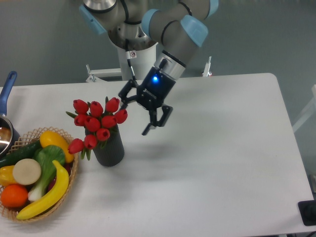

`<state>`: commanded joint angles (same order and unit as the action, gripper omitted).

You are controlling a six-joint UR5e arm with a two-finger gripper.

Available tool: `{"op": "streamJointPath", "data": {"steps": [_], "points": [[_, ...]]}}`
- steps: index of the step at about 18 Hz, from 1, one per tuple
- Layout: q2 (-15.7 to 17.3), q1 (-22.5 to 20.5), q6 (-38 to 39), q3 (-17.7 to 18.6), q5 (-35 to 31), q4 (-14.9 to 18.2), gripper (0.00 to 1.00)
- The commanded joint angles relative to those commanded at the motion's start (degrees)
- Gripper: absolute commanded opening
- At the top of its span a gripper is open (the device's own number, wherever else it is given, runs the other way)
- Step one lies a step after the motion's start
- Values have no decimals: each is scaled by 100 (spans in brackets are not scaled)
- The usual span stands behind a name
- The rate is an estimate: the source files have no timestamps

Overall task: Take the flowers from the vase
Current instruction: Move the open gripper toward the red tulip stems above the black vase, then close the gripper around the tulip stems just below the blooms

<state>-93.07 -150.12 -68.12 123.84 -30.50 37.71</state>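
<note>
The flowers (96, 123), a bunch of red tulip buds with green leaves, stand in the dark grey vase (108, 150) left of the table's middle. My gripper (133, 117) hangs tilted just to the right of the bunch, at bud height, its black fingers spread open with nothing between them. One fingertip (122, 95) is close to the rightmost buds; I cannot tell whether it touches them.
A wicker basket (69, 185) with a banana, orange, yellow pepper and greens sits at the front left, beside the vase. A pot with a blue handle (7, 89) is at the left edge. The robot base (136, 54) stands behind the table.
</note>
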Motion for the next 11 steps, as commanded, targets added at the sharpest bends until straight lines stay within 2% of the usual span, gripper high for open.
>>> {"op": "streamJointPath", "data": {"steps": [7, 11], "points": [[-281, 457, 26, -44, 26, 0, 100], [-352, 510, 26, -70, 35, -9, 100]]}}
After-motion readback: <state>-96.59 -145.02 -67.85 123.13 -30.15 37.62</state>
